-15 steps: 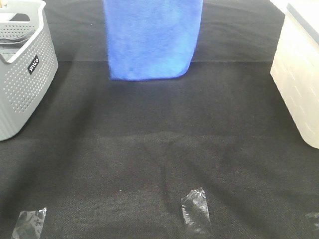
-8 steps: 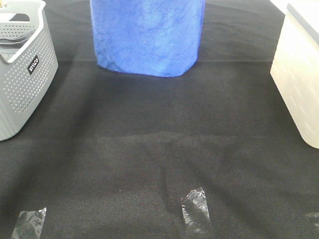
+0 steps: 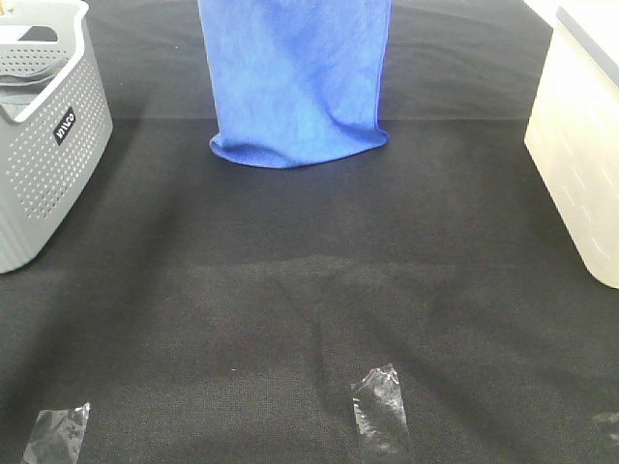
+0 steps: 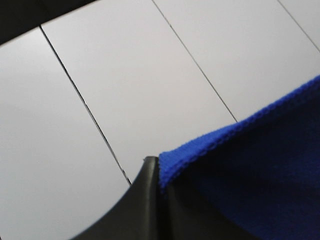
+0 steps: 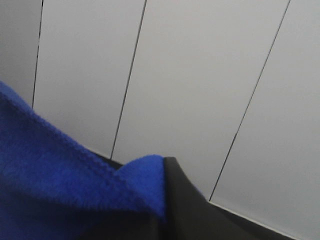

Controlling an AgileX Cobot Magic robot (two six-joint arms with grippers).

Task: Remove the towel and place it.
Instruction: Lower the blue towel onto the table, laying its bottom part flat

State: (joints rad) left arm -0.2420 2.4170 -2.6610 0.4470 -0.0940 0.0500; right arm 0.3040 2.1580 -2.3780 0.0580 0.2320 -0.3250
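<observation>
The bright blue towel (image 3: 295, 82) hangs down from beyond the top edge of the exterior high view. Its lower hem curls just above the black tabletop (image 3: 309, 290) at the back middle. Neither arm shows in that view. In the left wrist view my left gripper (image 4: 159, 167) is shut on a stitched edge of the towel (image 4: 250, 170), its dark fingers (image 4: 145, 205) pinching the cloth. My right gripper (image 5: 164, 167) in the right wrist view is likewise shut on a fold of the towel (image 5: 60, 180).
A grey perforated basket (image 3: 39, 145) stands at the left edge and a white bin (image 3: 580, 145) at the right. Clear tape pieces (image 3: 379, 406) (image 3: 58, 432) lie near the front. Both wrist views face a white panelled surface (image 4: 150, 75).
The hanging towel has swung and narrowed, and its lower hem now sits a little lower and nearer the tabletop than half a second ago.
</observation>
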